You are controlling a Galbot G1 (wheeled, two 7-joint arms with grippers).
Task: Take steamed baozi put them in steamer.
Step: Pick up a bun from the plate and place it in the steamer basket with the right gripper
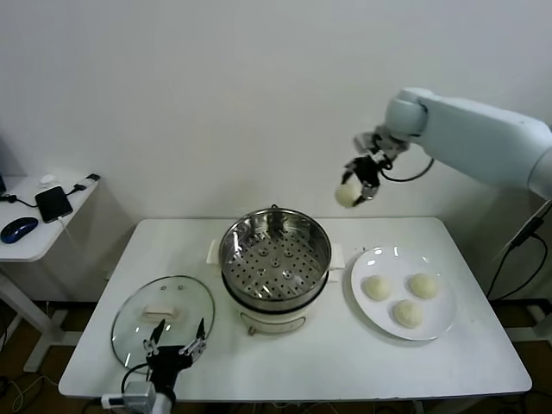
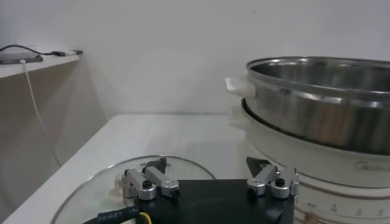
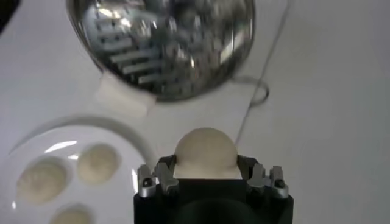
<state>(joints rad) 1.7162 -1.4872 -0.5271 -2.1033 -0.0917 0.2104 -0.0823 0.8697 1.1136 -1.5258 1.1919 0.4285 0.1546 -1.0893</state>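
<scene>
Left gripper (image 1: 175, 339) sits at the table's (image 1: 345, 362) near edge, at 7 o'clock from the steamer (image 1: 275, 259), fingers spread apart and empty, hovering over the near rim of the glass lid (image 1: 162, 317) lying flat on the tabletop. The steamer stands at table centre, its perforated tray bare. At 3 o'clock from the steamer lies a white plate (image 1: 404, 292) carrying three steamed baozi (image 1: 408, 299). Right gripper (image 1: 358, 183) is raised above the table at 1 o'clock from the steamer, beyond the plate's far edge, fingers clamped on a fourth baozi (image 3: 206, 148). The bun sits between the fingertips, protruding past them, clear of the steamer rim.
</scene>
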